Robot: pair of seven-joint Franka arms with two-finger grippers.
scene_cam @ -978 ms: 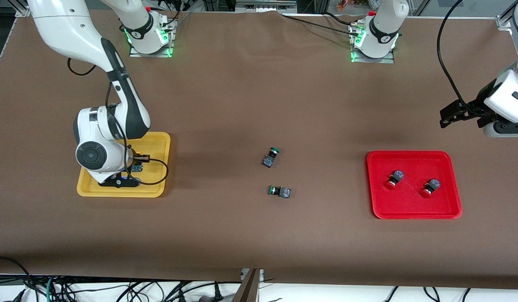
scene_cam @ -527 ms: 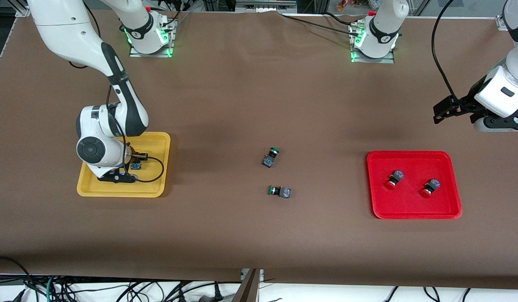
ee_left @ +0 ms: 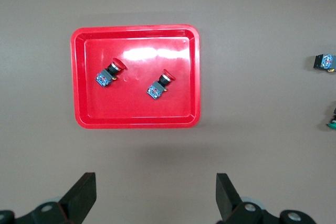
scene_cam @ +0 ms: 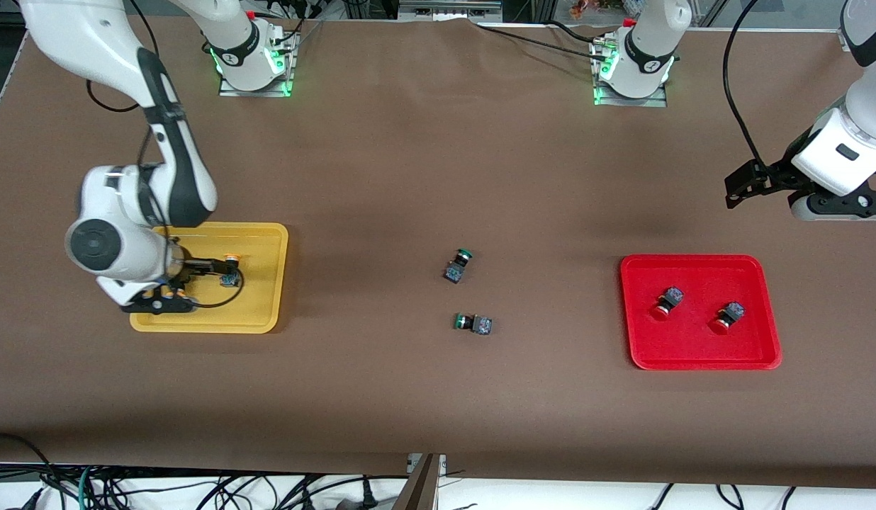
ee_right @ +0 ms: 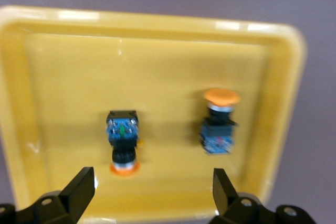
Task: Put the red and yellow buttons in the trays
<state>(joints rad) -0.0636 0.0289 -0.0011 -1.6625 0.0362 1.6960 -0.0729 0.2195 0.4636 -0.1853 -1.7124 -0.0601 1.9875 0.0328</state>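
The brown table carries two trays well apart. The red tray sits toward the left arm's end with both red-capped buttons lying in it; the yellow tray sits toward the right arm's end with both orange-yellow-capped buttons inside. The right gripper hovers over the yellow tray, fingers spread and empty; the left gripper, also spread and empty, waits over bare table near the red tray. Two green-capped buttons lie mid-table (not part of the job). Sorting looks complete; what remains is probably lifting both arms away without touching anything.
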